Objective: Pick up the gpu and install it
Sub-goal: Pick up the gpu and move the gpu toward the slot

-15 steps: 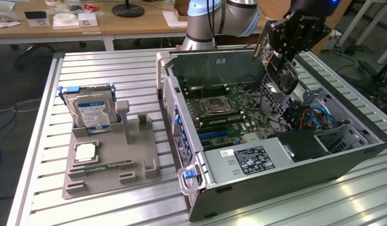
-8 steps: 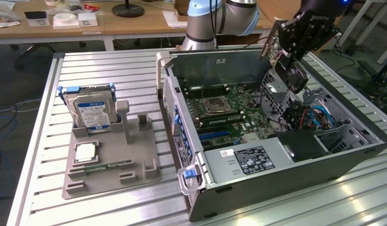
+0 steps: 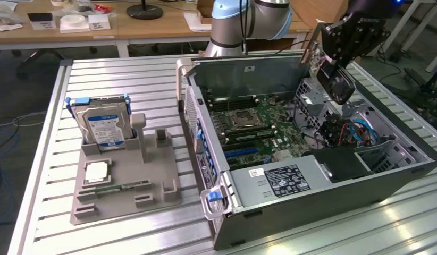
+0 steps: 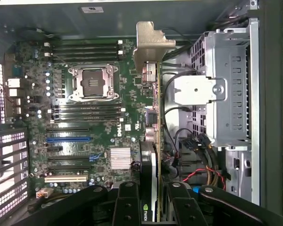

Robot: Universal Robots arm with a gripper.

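At the exterior view's left I see the grey holder (image 3: 126,195) sitting on the slatted tabletop (image 3: 41,212). The hard drive (image 3: 103,127) stands upright in its rack, and a memory stick (image 3: 123,186) lies flat nearer the front. Next along, the open computer case (image 3: 325,204) lies on its side, with the motherboard (image 3: 258,125) facing up and the power supply (image 3: 290,179) at the near end. At the exterior view's right my pincer (image 3: 332,69) hangs over the far part of the case. It is about half closed, clamped on both faces of the gpu (image 3: 339,87), which hangs below it, raised clear of the motherboard. From the wrist view the card runs edge-on, with the motherboard on one side and the drive cage (image 4: 226,84) on the other. Its metal bracket (image 4: 148,42) is at the far end, and the black fingers (image 4: 127,205) hold the near end
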